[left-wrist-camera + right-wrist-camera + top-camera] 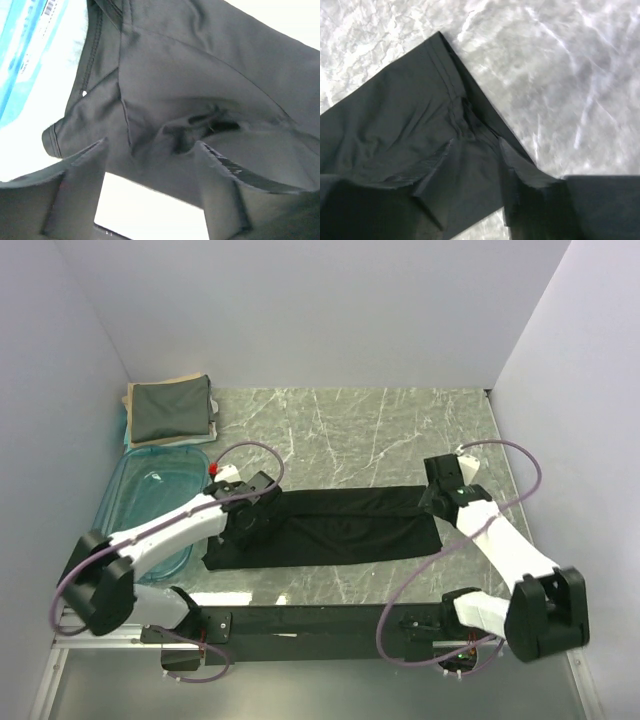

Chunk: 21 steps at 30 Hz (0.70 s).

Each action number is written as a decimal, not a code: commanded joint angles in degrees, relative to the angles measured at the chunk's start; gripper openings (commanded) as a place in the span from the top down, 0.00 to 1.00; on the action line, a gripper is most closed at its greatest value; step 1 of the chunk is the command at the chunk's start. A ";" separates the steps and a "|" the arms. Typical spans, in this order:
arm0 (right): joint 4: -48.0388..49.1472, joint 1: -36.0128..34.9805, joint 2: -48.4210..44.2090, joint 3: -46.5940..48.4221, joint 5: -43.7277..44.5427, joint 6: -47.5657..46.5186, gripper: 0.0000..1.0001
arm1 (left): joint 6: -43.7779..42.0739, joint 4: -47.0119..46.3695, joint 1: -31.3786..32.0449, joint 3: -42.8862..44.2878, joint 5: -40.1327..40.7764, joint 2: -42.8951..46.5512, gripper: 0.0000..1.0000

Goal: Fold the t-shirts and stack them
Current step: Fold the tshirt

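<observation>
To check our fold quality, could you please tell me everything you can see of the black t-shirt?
The black t-shirt is thin, smooth cloth with stitched hems, folded into a long band lying flat across the marble-look table, left to right. It is mildly wrinkled, with a small pucker at each end. The left gripper and right gripper stand over those ends, jaws open; whether they touch the cloth is unclear.

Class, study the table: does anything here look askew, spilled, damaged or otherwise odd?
Nothing is spilled or damaged. The black t-shirt lies as a long strip with a small pucker of cloth at each end. In the far-left corner, the grey-green shirt sits slightly off the beige one beneath.
</observation>
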<state>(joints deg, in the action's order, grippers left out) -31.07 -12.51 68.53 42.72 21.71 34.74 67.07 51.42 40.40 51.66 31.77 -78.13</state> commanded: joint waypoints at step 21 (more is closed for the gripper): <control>13.84 -0.85 10.91 6.85 -26.64 -4.07 0.25 | -11.61 -20.30 1.96 8.46 -13.29 -14.94 0.01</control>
<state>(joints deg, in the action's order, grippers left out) -20.01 -12.91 77.19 47.77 -2.13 31.42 57.89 34.52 42.24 59.33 23.35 -91.22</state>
